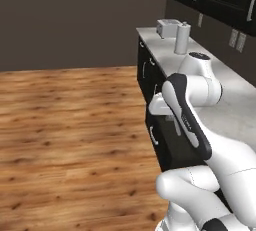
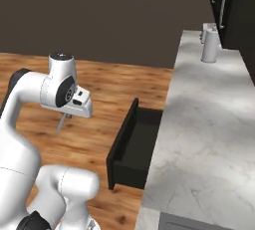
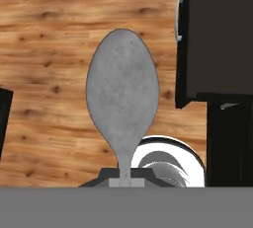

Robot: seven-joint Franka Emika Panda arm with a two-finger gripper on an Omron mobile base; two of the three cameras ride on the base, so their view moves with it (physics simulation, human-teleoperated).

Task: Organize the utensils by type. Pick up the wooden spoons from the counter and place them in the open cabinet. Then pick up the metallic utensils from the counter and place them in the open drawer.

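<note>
A: Silver and small, the spoon (image 3: 122, 101) hangs clamped by its handle in the gripper (image 2: 65, 116), out over the wooden floor (image 1: 70, 135), beside the open drawer (image 2: 137, 147).

B: Then the arm should probably swing it across above the dark interior, lower it close, and only then release, lest it bounce out.

- Illumination: even, diffuse, moderately bright; no distinct light source identifiable.
- Shadows: soft and faint; darkest region is the open drawer (image 2: 138, 147) interior, at 6 o'clock in the right base view.
- Glare: none; the counter (image 2: 209, 124) reads pale, veins visible.
- Sharpness: base views slightly soft, low resolution.
- Hand view: silver spoon (image 3: 122, 98) mottled; no edge distortion evident.
</note>
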